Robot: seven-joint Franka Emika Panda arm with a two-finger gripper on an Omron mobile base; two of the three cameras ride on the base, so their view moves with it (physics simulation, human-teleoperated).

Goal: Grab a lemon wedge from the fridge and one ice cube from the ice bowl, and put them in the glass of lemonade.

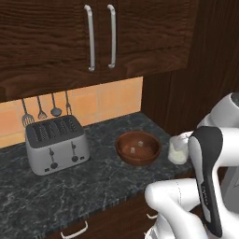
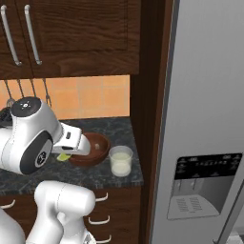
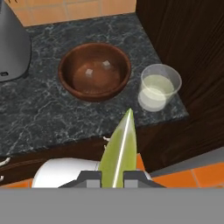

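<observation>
Holding the lemon wedge (image 3: 119, 151) between its closed fingers, our gripper (image 3: 112, 177) hangs in front of the worktop (image 3: 39, 109), out past its front edge. In the hand view the wedge stands as a pale yellow-green sliver rising from between the two dark tips, its point aimed toward the gap between the ice bowl (image 3: 94, 70) and the glass of lemonade (image 3: 158, 87).

We see the bowl and the glass standing side by side on the dark marbled worktop, near but not touching. The glass sits close to the worktop's right end, just beside the dark wood panel (image 3: 188, 43) that closes off that side, and near the front edge as well. The bowl holds a couple of pale ice cubes (image 3: 89, 71).

A grey toaster (image 1: 56, 144) stands well apart to the left of the bowl, with a broad bare stretch of worktop between them. Utensils (image 1: 46, 109) hang on the tiled wall behind it, and upper cabinets (image 1: 100, 35) overhang the back of the worktop.

In the right base view the fridge (image 2: 205, 119) rises beyond the wood panel, its door shut.
</observation>
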